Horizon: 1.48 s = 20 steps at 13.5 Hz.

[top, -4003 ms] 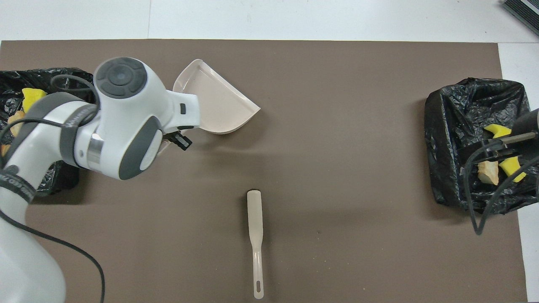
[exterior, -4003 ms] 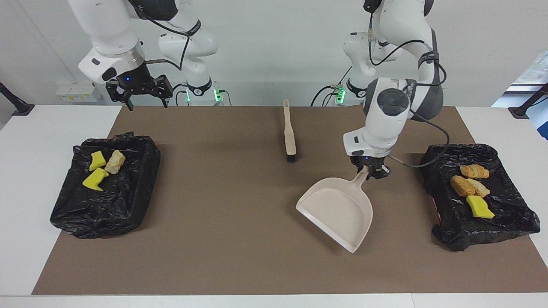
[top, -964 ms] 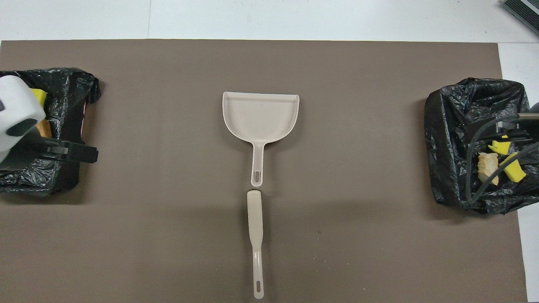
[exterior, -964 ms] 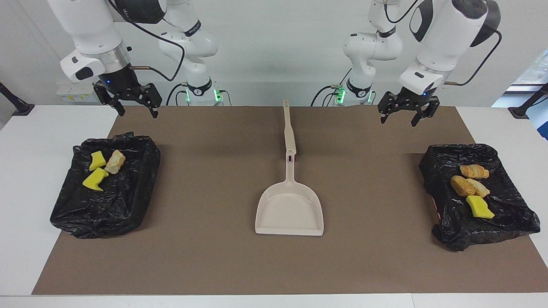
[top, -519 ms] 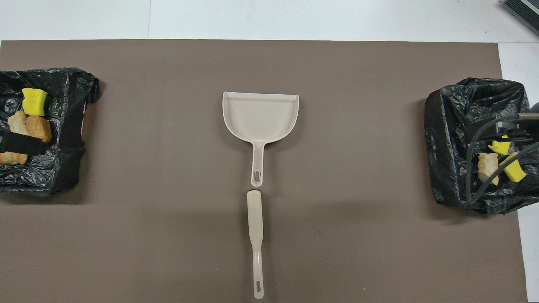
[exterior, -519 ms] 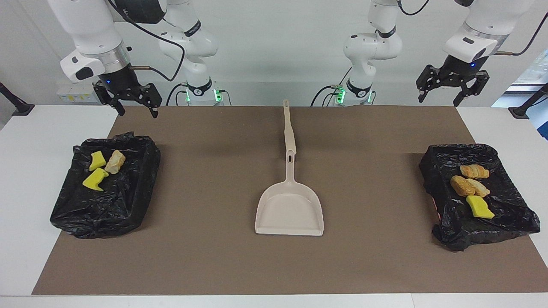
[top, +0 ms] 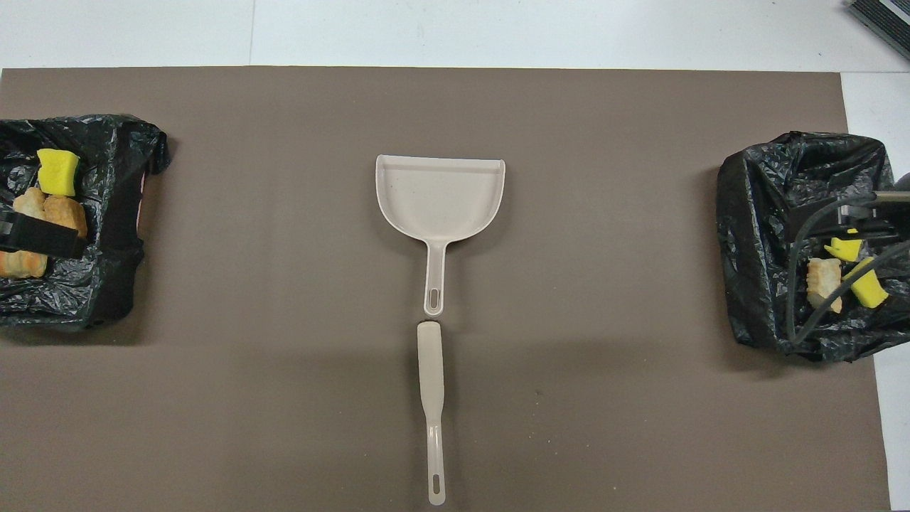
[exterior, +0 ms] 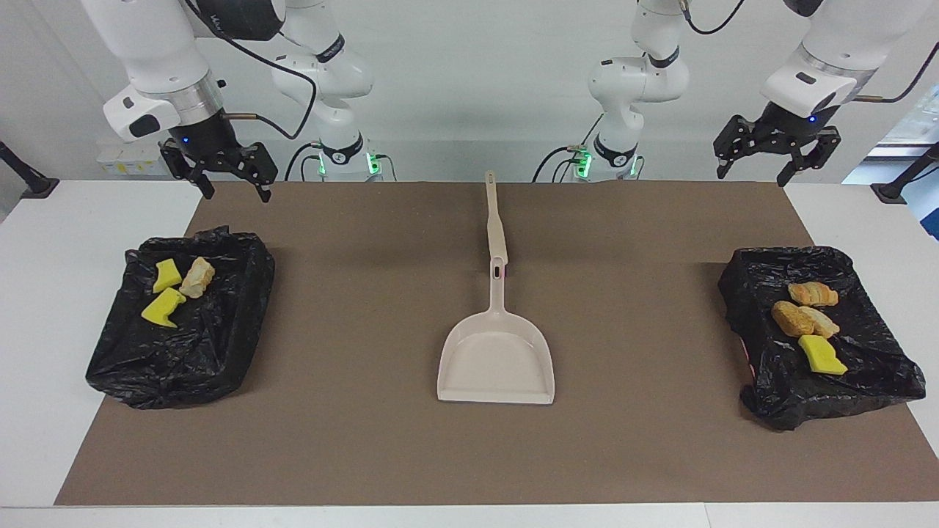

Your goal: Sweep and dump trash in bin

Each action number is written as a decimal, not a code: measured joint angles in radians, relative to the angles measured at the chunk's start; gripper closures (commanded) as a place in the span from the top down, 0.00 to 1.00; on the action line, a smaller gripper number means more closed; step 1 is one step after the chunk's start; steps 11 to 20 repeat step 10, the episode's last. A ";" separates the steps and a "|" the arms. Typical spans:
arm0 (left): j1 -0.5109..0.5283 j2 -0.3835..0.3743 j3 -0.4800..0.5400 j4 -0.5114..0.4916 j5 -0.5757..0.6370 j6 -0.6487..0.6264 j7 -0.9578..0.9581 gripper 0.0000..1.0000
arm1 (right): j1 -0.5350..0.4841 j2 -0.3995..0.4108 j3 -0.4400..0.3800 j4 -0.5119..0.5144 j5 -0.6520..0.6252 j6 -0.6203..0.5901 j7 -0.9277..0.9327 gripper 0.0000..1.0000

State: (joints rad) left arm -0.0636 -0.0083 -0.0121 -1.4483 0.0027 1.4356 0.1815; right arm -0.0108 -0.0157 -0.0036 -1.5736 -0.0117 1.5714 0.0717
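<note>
Fingers on both grippers are spread apart and hold nothing. Left gripper [exterior: 769,163] hangs at about 2 o'clock in the facing view, up over the brown mat's [exterior: 367,440] corner at the robots' edge, above the bin at the left arm's end. Right gripper [exterior: 229,183] hangs at roughly 10 o'clock, over the mat's other robot-side corner.

All the trash is binned already. Black-bagged bin at the left arm's end [exterior: 858,396] has 2 bread lumps [exterior: 803,319] plus 1 more [exterior: 813,294] and 1 yellow sponge piece [exterior: 821,355]. Black-bagged bin at the right arm's end [exterior: 183,367] has 2 yellow sponge pieces [exterior: 163,307] and 1 bread lump [exterior: 196,277].

Mid-desk, the beige dustpan [exterior: 496,359] lies flat on the mat, handle pointing at 12 o'clock toward the robots. Beige brush [exterior: 496,227] lies in line with it, nearer the robots, its head just about touching the dustpan's handle tip.
</note>
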 measured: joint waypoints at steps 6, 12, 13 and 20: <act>0.000 -0.010 -0.003 -0.008 0.000 -0.008 -0.005 1.00 | 0.000 0.000 0.000 0.000 0.000 0.000 0.000 1.00; 0.000 -0.010 -0.003 -0.008 0.000 -0.005 -0.073 1.00 | 0.000 0.000 0.000 0.000 0.000 0.000 0.000 1.00; 0.000 -0.010 -0.003 -0.008 0.000 -0.005 -0.073 1.00 | 0.000 0.000 0.000 0.000 0.000 0.000 0.000 1.00; 0.000 -0.010 -0.003 -0.008 0.000 -0.005 -0.073 1.00 | 0.000 0.000 0.000 0.000 0.000 0.000 0.000 1.00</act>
